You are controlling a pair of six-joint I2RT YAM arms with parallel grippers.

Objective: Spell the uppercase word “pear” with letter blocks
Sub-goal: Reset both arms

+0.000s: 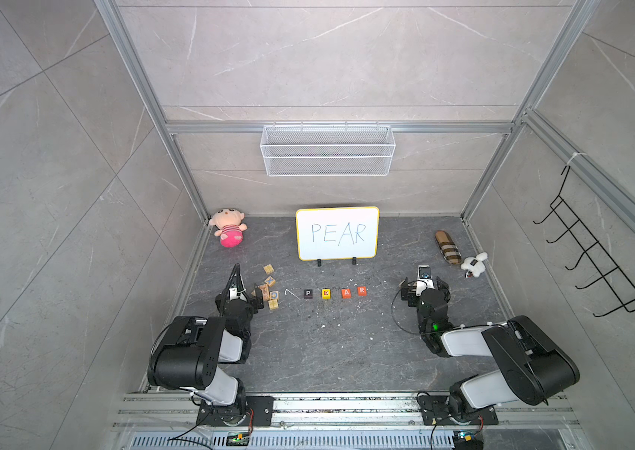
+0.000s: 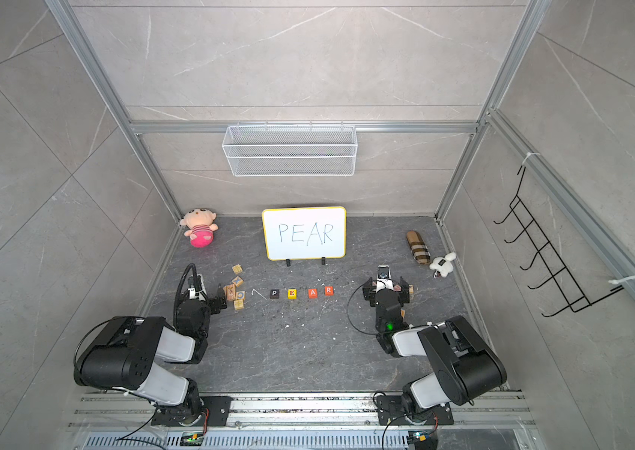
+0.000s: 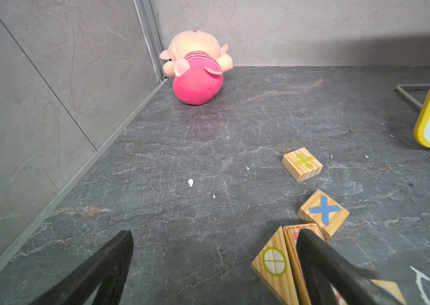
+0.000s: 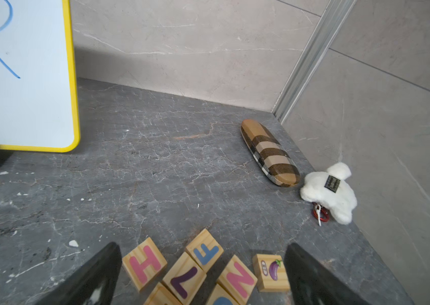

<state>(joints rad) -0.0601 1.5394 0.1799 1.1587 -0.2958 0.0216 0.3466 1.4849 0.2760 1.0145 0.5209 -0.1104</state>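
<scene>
Four letter blocks stand in a row in front of the whiteboard in both top views: black P (image 1: 308, 293), yellow E (image 1: 326, 293), orange-red A (image 1: 346, 293) and orange-red R (image 1: 362, 290). They read P (image 2: 274, 293), E (image 2: 292, 293), A (image 2: 312, 292), R (image 2: 329, 290), with small gaps between them. My left gripper (image 1: 240, 297) sits left of the row, open (image 3: 215, 235), with nothing in its fingers. My right gripper (image 1: 424, 288) sits right of the row, open (image 4: 202, 247), above loose tan blocks. Neither gripper touches the row.
Tan wooden blocks (image 1: 269, 288) lie beside the left gripper, with one finger (image 3: 314, 253) above them; several more (image 4: 144, 264) lie under the right gripper. The whiteboard (image 1: 337, 233) stands behind the row. A pink doll (image 1: 228, 230), a checked case (image 1: 447, 247) and a white plush (image 1: 474, 265) sit in the back corners.
</scene>
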